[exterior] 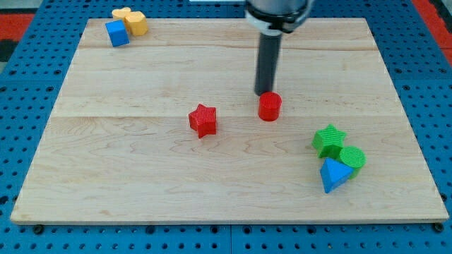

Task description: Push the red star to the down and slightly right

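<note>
Quick count of what's on the board: two red plastic blocks, two green, two blue, and two yellow, so eight total. The red star-shaped block (203,120) sits a bit left of the board's middle, on its own. The red cylinder block (269,106) is off to its right, well apart from it. My tip (265,94) is the bottom end of a plain dark rod, so it has nothing to open, close or hold; it's sitting right at the top edge of that red cylinder, touching or just about, can't tell which. It's well to the right of the star.

Lower right there's a tight cluster: green star-shaped block (328,139), green cylinder block (352,158) and a blue triangular block (333,174), all bunched against each other. Top left corner has a blue cube-ish block (117,33) pressed up against two yellow blocks (131,20) whose shapes I can't quite make out.

The surface is a light wooden board (141,176) with visible plank seams, lying on a blue perforated table (28,70), with a bit of red showing at the upper corners.

Below and to the right of the red star is bare wood right down to the bottom edge, with the green and blue cluster further right.
</note>
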`<action>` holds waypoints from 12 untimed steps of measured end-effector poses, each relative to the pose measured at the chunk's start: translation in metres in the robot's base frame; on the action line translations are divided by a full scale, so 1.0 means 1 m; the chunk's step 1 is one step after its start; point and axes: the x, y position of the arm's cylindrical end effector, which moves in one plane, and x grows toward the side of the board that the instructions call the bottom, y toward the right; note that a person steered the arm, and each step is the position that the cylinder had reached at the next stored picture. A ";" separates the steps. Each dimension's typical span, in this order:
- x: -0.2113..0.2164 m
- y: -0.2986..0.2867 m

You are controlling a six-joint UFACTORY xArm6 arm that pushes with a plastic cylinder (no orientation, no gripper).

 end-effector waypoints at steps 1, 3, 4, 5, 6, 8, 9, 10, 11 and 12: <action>0.015 0.014; 0.064 0.062; 0.065 0.013; 0.048 -0.043; 0.041 -0.099; 0.045 -0.143; 0.052 -0.163; 0.076 -0.146; 0.097 -0.122; 0.129 -0.141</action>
